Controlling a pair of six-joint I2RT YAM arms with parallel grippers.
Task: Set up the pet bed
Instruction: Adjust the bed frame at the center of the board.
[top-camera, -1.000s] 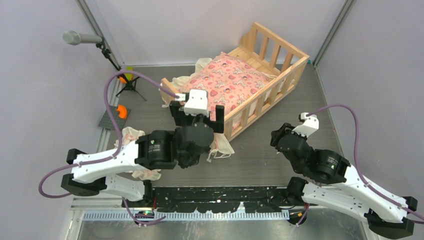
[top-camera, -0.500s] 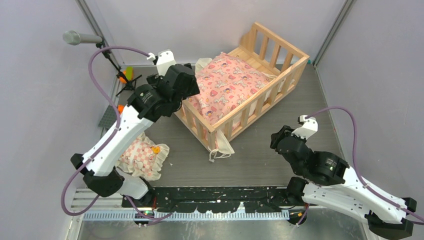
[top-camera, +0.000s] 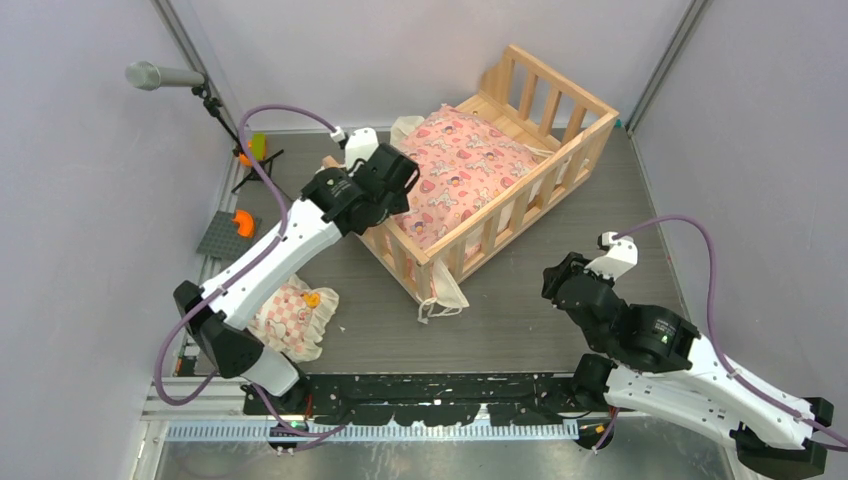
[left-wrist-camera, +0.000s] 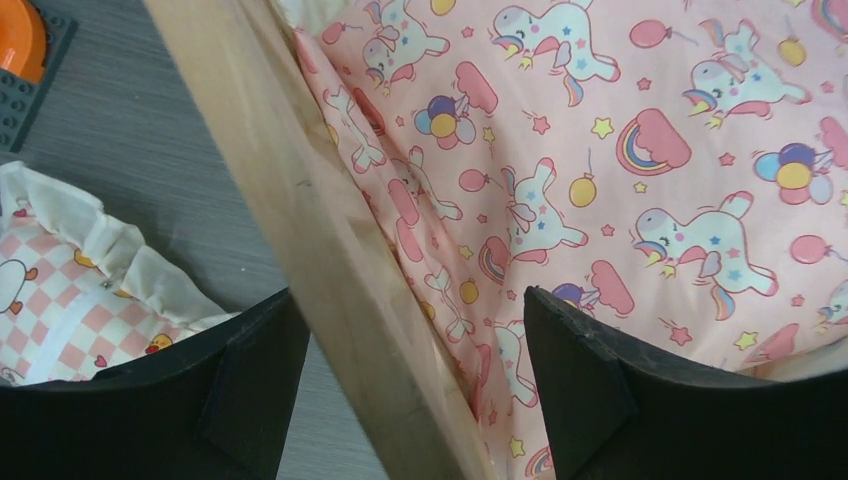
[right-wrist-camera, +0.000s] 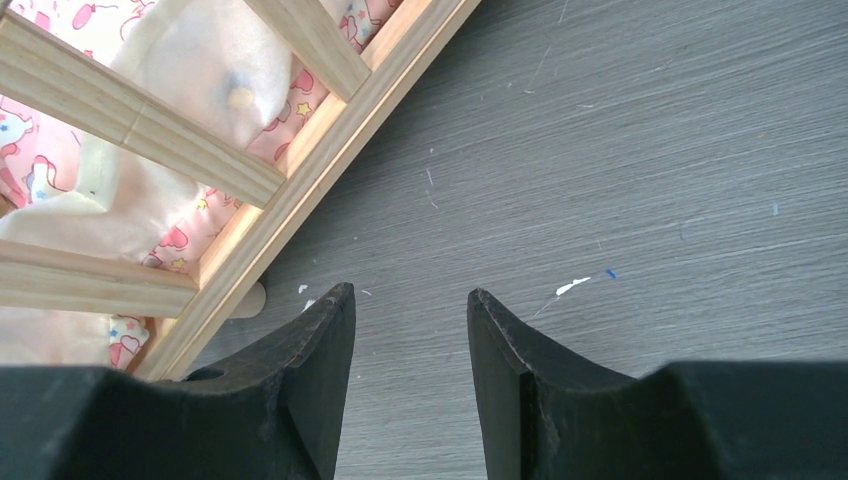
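Note:
The pet bed (top-camera: 590, 112), a pale wooden crib with slatted sides, stands slantwise at the back middle of the table. A pink printed cushion (top-camera: 455, 165) lies inside it, and a cream frill (top-camera: 440, 297) hangs out at the near corner. My left gripper (top-camera: 385, 195) is open and straddles the bed's left rail (left-wrist-camera: 330, 250). One finger is outside the rail and one is over the cushion (left-wrist-camera: 640, 180), with gaps on both sides of my left gripper (left-wrist-camera: 410, 295). My right gripper (top-camera: 558, 275) hovers open and empty over bare table right of the bed, as my right gripper (right-wrist-camera: 411, 290) shows.
A small frilled checked pillow (top-camera: 290, 315) lies on the table at the near left, under the left arm. A microphone (top-camera: 160, 75) on its tripod (top-camera: 258, 172) and an orange block on a grey plate (top-camera: 238, 224) stand along the left wall. A black rail (top-camera: 400, 412) runs along the near edge.
The left arm swung from the bed's near corner up to its back-left side, then settled over the left rail with its jaws slightly narrower. The right arm has not moved.

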